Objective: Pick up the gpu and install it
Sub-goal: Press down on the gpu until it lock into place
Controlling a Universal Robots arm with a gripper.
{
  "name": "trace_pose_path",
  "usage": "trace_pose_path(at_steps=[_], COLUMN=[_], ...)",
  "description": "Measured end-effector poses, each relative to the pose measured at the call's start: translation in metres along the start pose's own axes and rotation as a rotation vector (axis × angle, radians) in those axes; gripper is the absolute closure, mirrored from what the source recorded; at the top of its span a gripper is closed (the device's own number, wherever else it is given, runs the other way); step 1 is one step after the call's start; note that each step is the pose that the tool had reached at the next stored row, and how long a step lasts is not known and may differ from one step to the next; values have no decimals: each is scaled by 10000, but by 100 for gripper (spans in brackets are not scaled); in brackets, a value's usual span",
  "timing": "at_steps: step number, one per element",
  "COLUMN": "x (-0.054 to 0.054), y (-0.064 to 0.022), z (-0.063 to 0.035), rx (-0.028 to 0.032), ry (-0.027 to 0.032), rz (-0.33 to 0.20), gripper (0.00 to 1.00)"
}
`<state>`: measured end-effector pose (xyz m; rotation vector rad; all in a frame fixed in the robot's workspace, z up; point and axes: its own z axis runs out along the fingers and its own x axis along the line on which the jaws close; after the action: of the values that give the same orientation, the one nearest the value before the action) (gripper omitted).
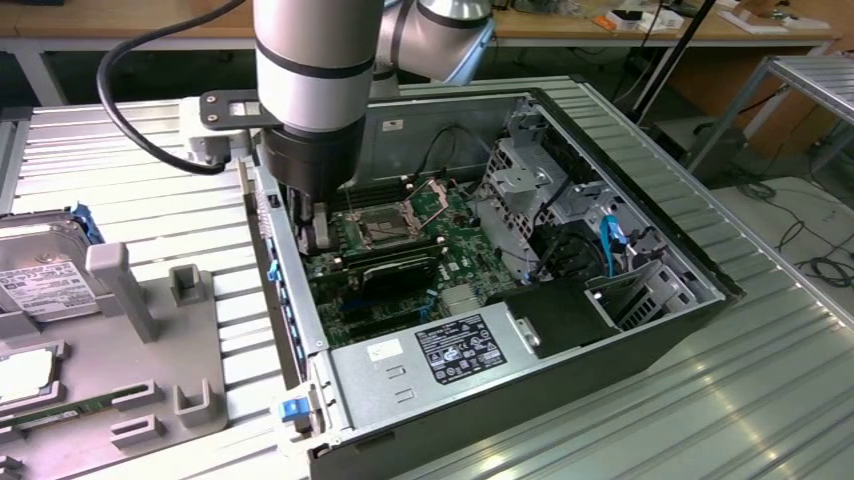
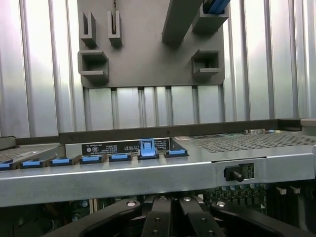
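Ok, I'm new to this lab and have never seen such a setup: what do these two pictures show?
A grey robot arm reaches down into an open computer case lying on a ribbed metal table. One picture comes from a camera off the arm; the other looks out from its wrist. On the exterior view's left, a grey holder carries a hard drive and a RAM stick. The gripper is shut, low inside the case beside a black card, seemingly the gpu. I see nothing held.
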<state>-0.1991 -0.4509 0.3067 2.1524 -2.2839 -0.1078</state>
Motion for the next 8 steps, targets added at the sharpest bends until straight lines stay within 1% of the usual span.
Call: trace_pose_path(at_steps=[1,3,8], x=[0,1,2], y=[0,3,6], z=[17,28,32], rx=[54,89,103], ry=[-10,-13,-10], rz=[1,5,20], gripper=[89,89,89])
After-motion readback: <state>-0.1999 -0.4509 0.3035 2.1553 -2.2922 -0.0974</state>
